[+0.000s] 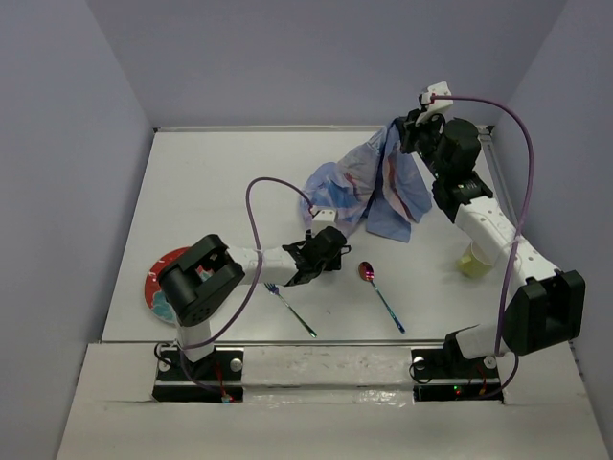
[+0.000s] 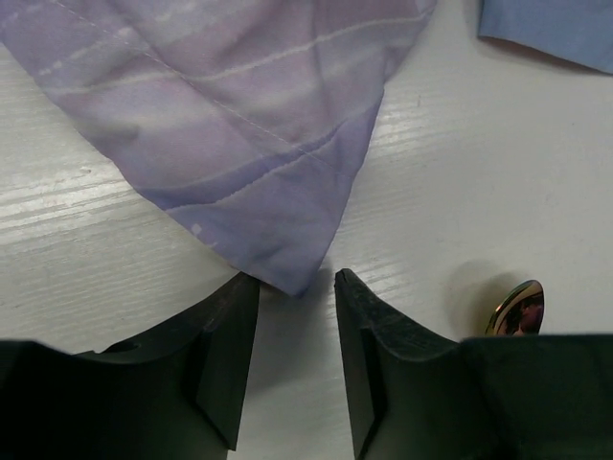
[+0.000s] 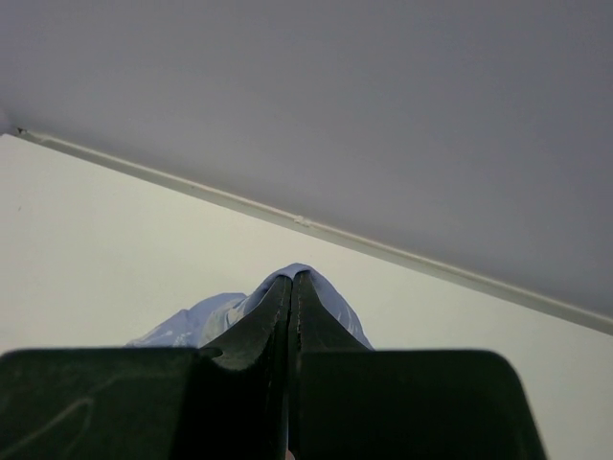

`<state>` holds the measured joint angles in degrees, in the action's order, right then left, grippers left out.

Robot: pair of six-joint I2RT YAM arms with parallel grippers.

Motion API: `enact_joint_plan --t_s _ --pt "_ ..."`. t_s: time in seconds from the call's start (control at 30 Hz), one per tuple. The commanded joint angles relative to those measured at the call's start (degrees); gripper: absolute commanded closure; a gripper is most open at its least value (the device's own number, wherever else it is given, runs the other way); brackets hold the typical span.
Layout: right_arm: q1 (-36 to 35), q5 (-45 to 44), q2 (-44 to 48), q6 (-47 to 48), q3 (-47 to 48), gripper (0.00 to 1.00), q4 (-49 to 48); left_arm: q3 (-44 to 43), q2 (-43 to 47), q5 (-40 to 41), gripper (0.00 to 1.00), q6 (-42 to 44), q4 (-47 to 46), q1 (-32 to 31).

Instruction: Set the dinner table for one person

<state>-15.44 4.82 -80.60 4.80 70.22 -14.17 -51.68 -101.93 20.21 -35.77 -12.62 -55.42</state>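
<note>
Just above the white table, which spans the whole walled workspace, the left fingers stand spread, the pointed corner of a pale blue cloth lying at the gap between their tips, unpinched. The right fingers, pressed together, pinch another part of the cloth and hold it raised near the far right corner, so it drapes down to the table. A spoon lies just right of the left fingers, a fork lies nearer the arm bases, a red plate sits at the near left, and a pale yellow object is partly hidden by the right arm.
</note>
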Motion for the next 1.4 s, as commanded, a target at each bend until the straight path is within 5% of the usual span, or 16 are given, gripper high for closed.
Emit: enact_joint_plan --t_s 0.0,0.07,0.3,0.53,0.67,0.97,1.37 --pt "-0.3 0.5 2.5 -0.6 -0.7 1.0 -4.7 -0.9 -0.9 3.3 0.56 0.8 1.4 -0.1" --pt "-0.3 0.4 2.9 -0.6 -1.2 1.0 -4.7 -0.7 -0.2 5.1 0.77 1.1 1.5 -0.1" --pt "-0.3 0.2 5.4 -1.4 -3.1 1.0 -4.7 -1.2 4.1 9.1 1.0 4.9 2.3 2.1" --pt "-0.3 -0.5 9.1 -2.8 -5.9 1.0 -3.7 0.6 10.2 8.3 1.0 6.0 1.9 4.4" --pt "-0.3 -2.0 10.7 -6.0 -5.1 1.0 2.5 4.5 19.9 -0.8 1.0 4.8 -1.1 12.6" --pt "-0.3 -8.0 15.7 -8.3 -3.4 1.0 8.2 0.7 36.1 -7.8 1.0 4.7 -0.4 24.8" --pt "0.3 -11.1 -6.0 2.1 19.3 1.0 9.6 -22.1 24.4 -17.3 1.0 5.4 2.7 40.1"
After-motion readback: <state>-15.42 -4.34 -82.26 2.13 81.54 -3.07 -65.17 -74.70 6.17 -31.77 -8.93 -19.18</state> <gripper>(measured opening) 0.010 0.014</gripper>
